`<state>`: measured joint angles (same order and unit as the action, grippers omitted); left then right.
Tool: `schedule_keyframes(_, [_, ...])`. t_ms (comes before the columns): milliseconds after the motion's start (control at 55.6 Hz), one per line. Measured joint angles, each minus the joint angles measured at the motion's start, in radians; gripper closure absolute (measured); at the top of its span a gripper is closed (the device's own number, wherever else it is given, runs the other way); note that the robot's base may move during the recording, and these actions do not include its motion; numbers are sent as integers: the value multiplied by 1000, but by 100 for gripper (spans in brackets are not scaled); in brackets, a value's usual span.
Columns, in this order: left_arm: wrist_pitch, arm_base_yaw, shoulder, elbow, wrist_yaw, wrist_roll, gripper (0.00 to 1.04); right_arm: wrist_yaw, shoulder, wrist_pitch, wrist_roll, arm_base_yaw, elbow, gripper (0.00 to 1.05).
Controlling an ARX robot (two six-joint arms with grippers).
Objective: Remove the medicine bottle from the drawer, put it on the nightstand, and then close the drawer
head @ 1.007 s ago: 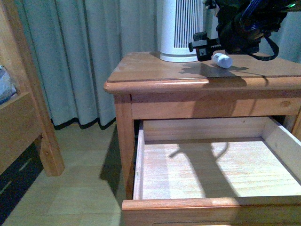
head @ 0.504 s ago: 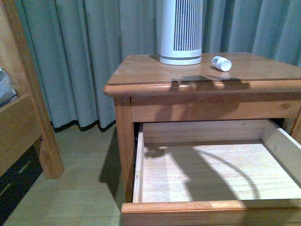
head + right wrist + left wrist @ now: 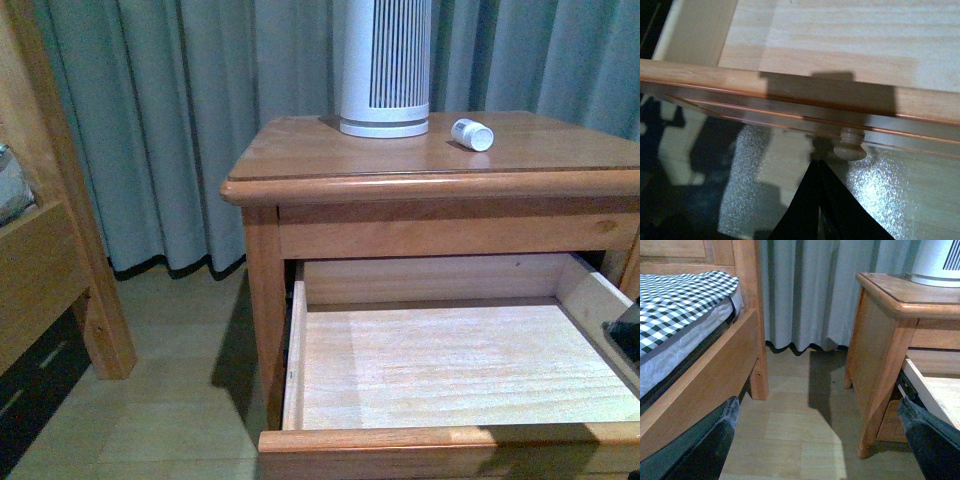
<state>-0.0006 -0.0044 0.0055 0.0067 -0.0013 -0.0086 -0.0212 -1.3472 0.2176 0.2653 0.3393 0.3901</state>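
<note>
The medicine bottle (image 3: 472,134) lies on its side on the nightstand (image 3: 320,150) top, free of both grippers. The drawer (image 3: 420,436) below stands pulled open and its pale wood interior is empty. In the right wrist view my right gripper (image 3: 818,163) is shut and empty, its tips just beside the drawer's small round knob (image 3: 852,150), in front of the drawer's front rim (image 3: 715,75). My left gripper (image 3: 822,440) is open and empty, held up in front of the gap between the bed and the nightstand (image 3: 880,340).
A tall white slatted tower appliance (image 3: 385,65) stands at the back of the nightstand top. A wooden bed frame (image 3: 50,250) with a checked mattress (image 3: 685,295) is to the left. Curtains hang behind. A dark piece of the arm (image 3: 626,340) shows at the right edge.
My right gripper has left the medicine bottle on the nightstand top and moved out of the front view. Its shadows over the top and drawer are gone.
</note>
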Motion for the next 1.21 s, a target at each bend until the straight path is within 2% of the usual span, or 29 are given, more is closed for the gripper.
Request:
schedule_keyframes(216, [0,0,0,0,0,0,7,47,-228,186,-66,-66,48,102])
schedule_keyframes(378, [0,0,0,0,0,0,7,85,-399,327,-172,-116,165,102])
schedule_keyframes(612, [0,0,0,0,0,0,7,66,-641,519,-372,-175,344,102])
schedule_keyframes(899, [0,0,0,0,0,0,7,55,-813,532,-544,-217,551,102])
schedule_keyframes(1205, [0,0,0,0,0,0,7,42,-884,456,-577,-266,706,102])
